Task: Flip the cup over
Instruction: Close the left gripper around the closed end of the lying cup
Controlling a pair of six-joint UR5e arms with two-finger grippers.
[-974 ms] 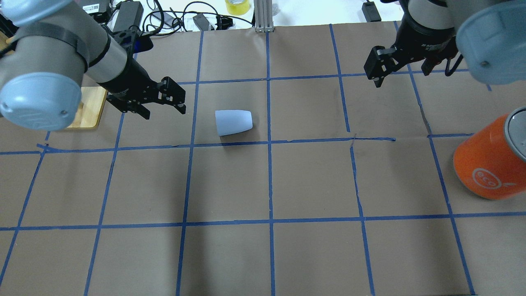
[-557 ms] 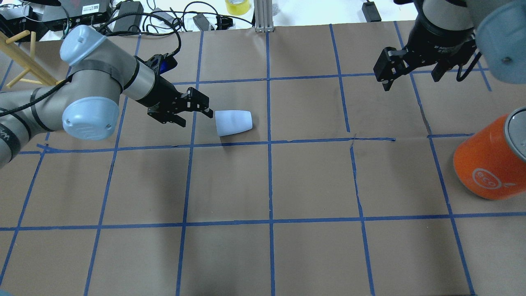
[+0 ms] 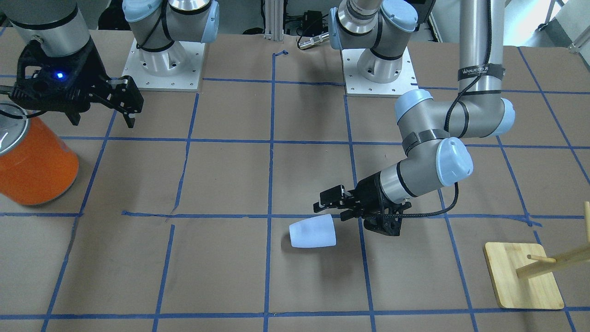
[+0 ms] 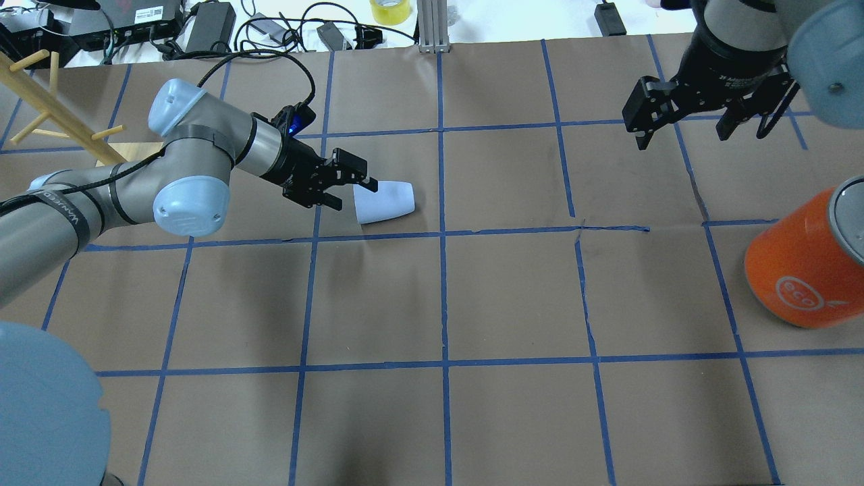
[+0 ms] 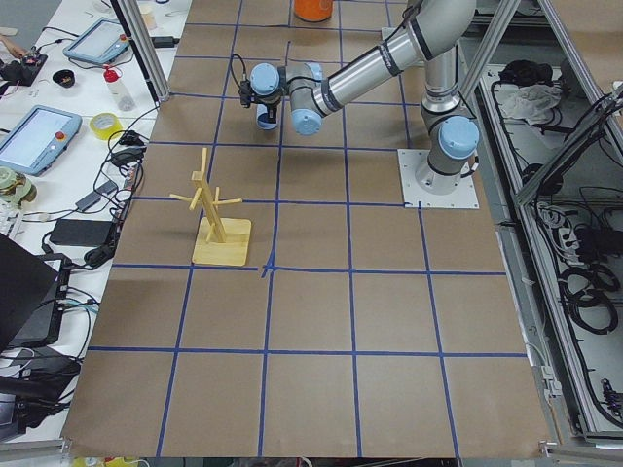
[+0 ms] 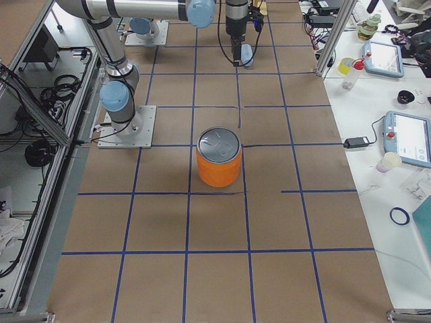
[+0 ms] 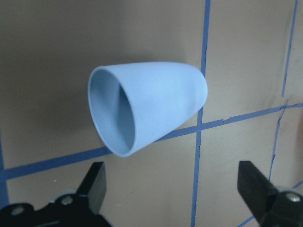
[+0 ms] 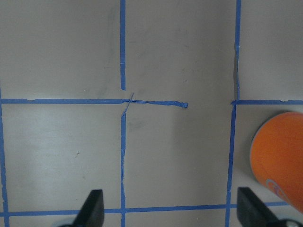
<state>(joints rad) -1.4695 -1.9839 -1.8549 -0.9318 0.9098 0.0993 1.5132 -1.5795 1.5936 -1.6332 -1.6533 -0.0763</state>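
Lining up spread-open left pincer (image 4: 354, 194) at rim of small pale lavender-blue tapered plastic cup (image 4: 386, 201), sideways on brown tabletop (image 4: 513, 304); right pincer (image 4: 683, 133) spread too. Risk of fingertip nudging rim, rolling cup away.

Robotics lab, paper-covered table (image 4: 513, 304) taped into a grid, bolted-down arm bases (image 3: 162, 69), teach pendants (image 6: 411, 138), loose cables (image 4: 270, 27)

Cup (image 4: 388, 201) pale lavender-blue, bluer inside. Can (image 4: 796, 270) orange with a silver top and a white round logo. Table (image 4: 513, 297) brown, crossed by a blue tape grid. Left gripper (image 4: 352, 194) and right gripper (image 4: 683, 135) black. Rack (image 3: 523, 281) light wood. Tape roll (image 4: 390, 10) yellow
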